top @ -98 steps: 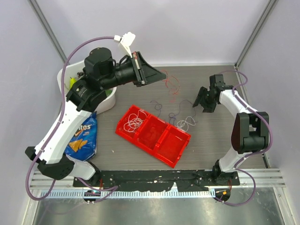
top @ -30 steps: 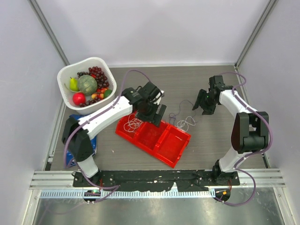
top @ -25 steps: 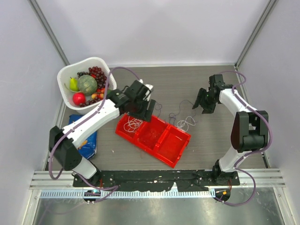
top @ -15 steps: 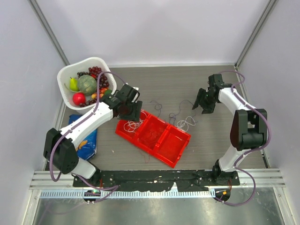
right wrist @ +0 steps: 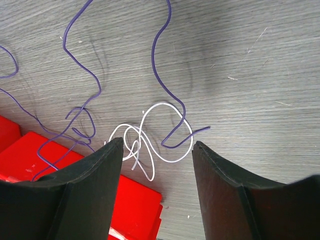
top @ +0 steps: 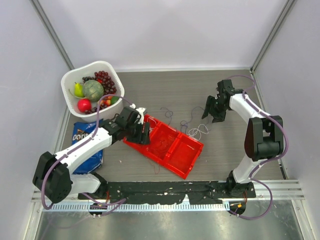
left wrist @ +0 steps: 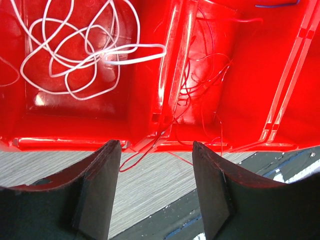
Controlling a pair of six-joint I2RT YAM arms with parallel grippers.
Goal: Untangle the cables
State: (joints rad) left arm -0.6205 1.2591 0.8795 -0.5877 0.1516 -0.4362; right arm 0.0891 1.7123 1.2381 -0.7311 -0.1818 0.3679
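A red tray point(top: 175, 150) lies mid-table. In the left wrist view a white cable point(left wrist: 85, 50) is coiled in one compartment. A thin red cable point(left wrist: 200, 75) lies in the compartment beside it and trails over the rim onto the table. My left gripper point(left wrist: 156, 147) hovers open over the tray's near-left edge point(top: 141, 134), holding nothing. Right of the tray, another white cable point(top: 199, 132) point(right wrist: 170, 161) lies tangled with a purple cable point(top: 186, 123) point(right wrist: 153, 60). Just above them my right gripper point(right wrist: 156, 145) point(top: 208, 114) is open and empty.
A white bowl point(top: 116, 106) of fruit stands at the back left. A blue chip bag point(top: 80, 136) lies under the left arm. A black rail point(top: 165, 189) runs along the near edge. The tray's corner point(right wrist: 30, 155) shows beside the right fingers.
My left arm lowered the red cable from high above the table to the tray, let it go, and drew back toward the near left. My right gripper shifted slightly to the front and left.
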